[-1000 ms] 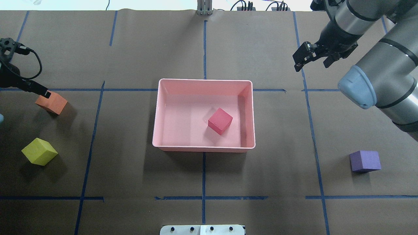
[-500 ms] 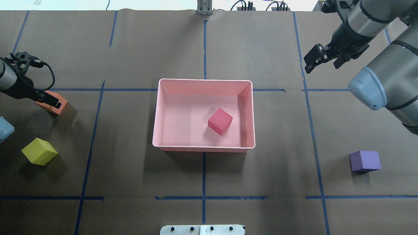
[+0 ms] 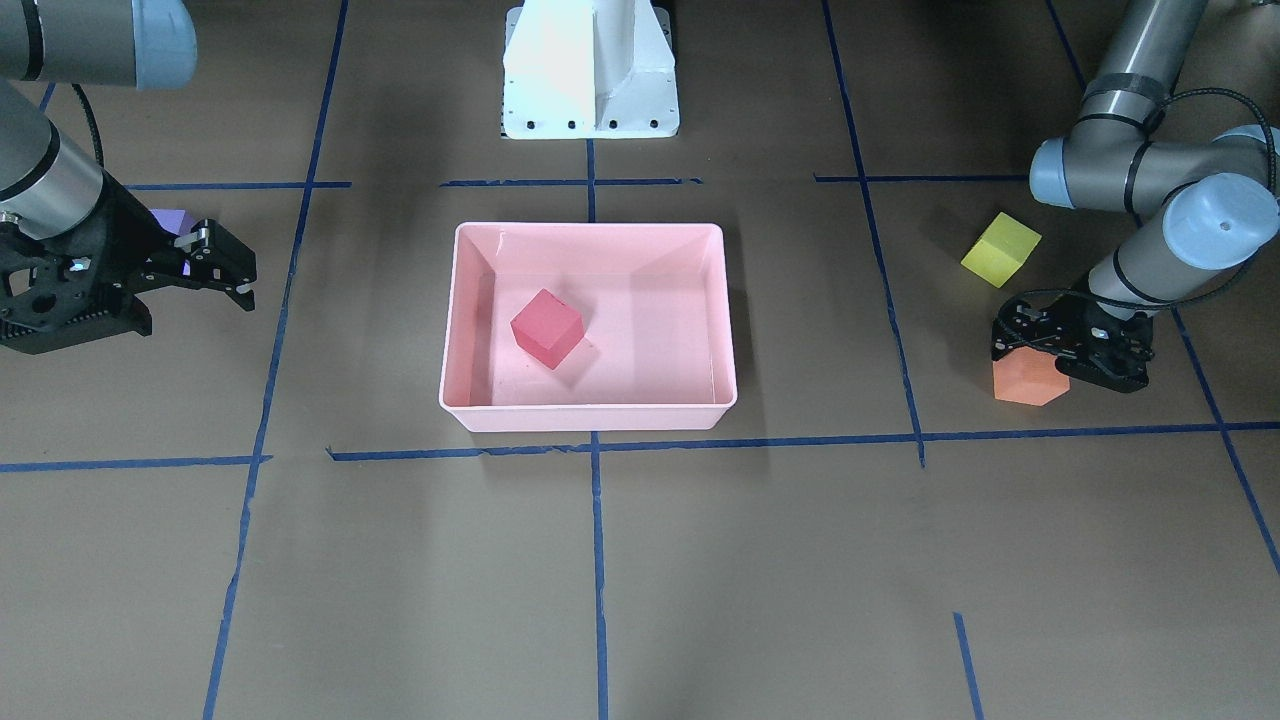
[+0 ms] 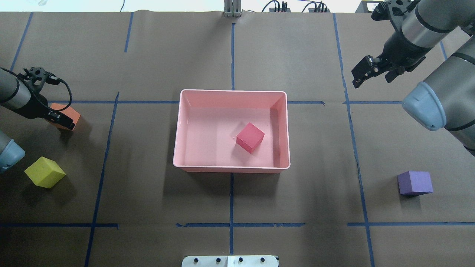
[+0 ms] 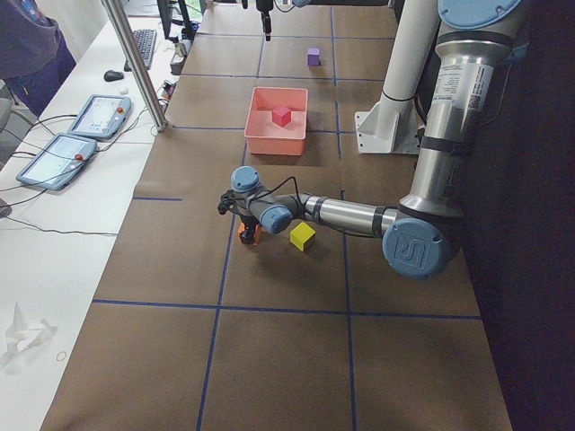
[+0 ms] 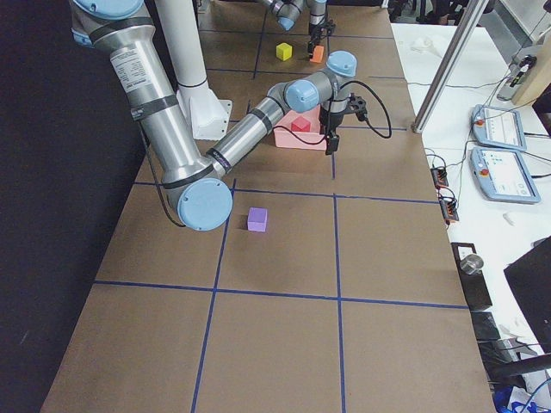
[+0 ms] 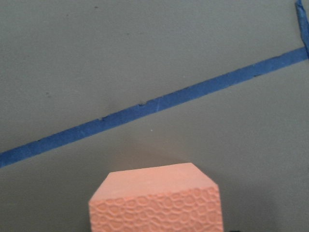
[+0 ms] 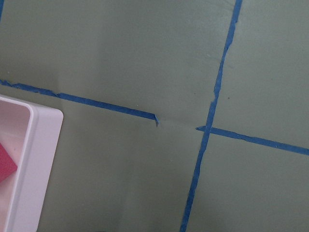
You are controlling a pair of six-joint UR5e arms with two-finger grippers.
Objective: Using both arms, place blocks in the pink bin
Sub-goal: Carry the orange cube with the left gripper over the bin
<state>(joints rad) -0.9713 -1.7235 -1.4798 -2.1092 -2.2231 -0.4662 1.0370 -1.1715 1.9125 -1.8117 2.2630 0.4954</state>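
Down goes the left gripper [image 4: 64, 121] onto the orange block [image 4: 68, 113], where half a second back it was only edging over the top, and the right gripper [image 3: 240, 282] has drifted further off from the pink bin [image 4: 232, 91] towards the far right of the table. So we're in the pick on the left side. The left fingers sit around the orange block, and the wrist camera has the cube filling the bottom of its view, dead centre, but we cannot tell whether they have closed on it or only straddle it. The right fingers stand wide apart with nothing between them, hanging above bare paper.

We'd judge the next move on the left to be a firm squeeze, a clean lift off the table, then a carry across to the bin, high enough to clear its rim. The right arm looks due to head for the purple block [image 4: 415, 183], which sits on the table well apart from it, on the robot's side.

Into the bin now: one cube, the red-pink block [image 4: 250, 137], resting on the floor towards the right half, turned at an angle to the walls. The yellow-green block [image 4: 44, 171] waits outside, near the orange one.
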